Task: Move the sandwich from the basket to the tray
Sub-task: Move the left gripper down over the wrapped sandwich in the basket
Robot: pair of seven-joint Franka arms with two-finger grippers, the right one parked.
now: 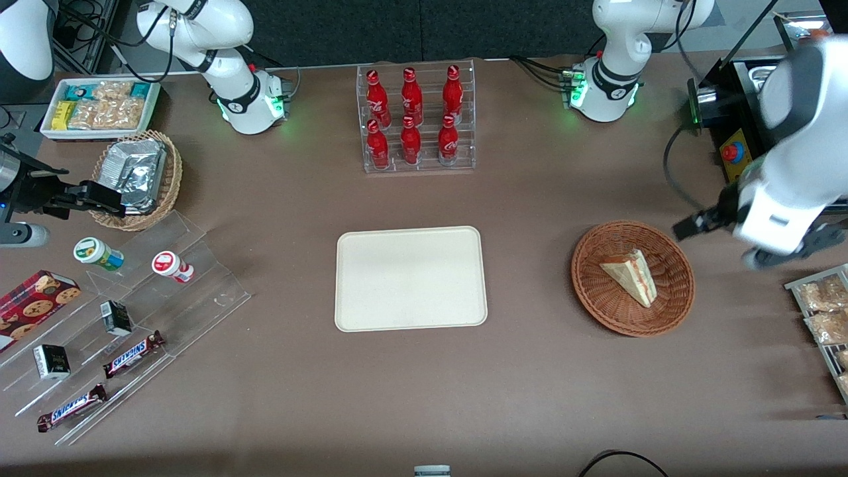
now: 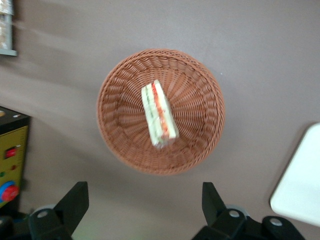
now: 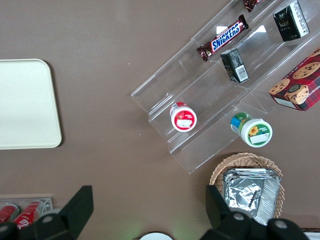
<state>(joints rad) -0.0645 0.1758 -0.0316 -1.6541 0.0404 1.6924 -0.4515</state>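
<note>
The sandwich (image 1: pixel 629 275) is a pale wedge with a red filling stripe, lying on its side in the round reddish-brown basket (image 1: pixel 586 291). The cream tray (image 1: pixel 411 278) lies bare at the table's middle, beside the basket toward the parked arm's end. My gripper (image 1: pixel 692 225) hangs above the table beside the basket, toward the working arm's end, near the basket's edge. In the left wrist view the gripper (image 2: pixel 144 205) is open with only table between its fingers (image 2: pixel 75 200). That view also holds the sandwich (image 2: pixel 160 115), the basket (image 2: pixel 200 100) and a corner of the tray (image 2: pixel 300 180).
A clear rack of red bottles (image 1: pixel 417 119) stands farther from the front camera than the tray. A black box with a red button (image 1: pixel 732 152) and a rack of snack packets (image 1: pixel 825 311) flank my arm. A tan foil-packet basket (image 1: pixel 136 175) and a clear snack stand (image 1: pixel 126 318) sit at the parked arm's end.
</note>
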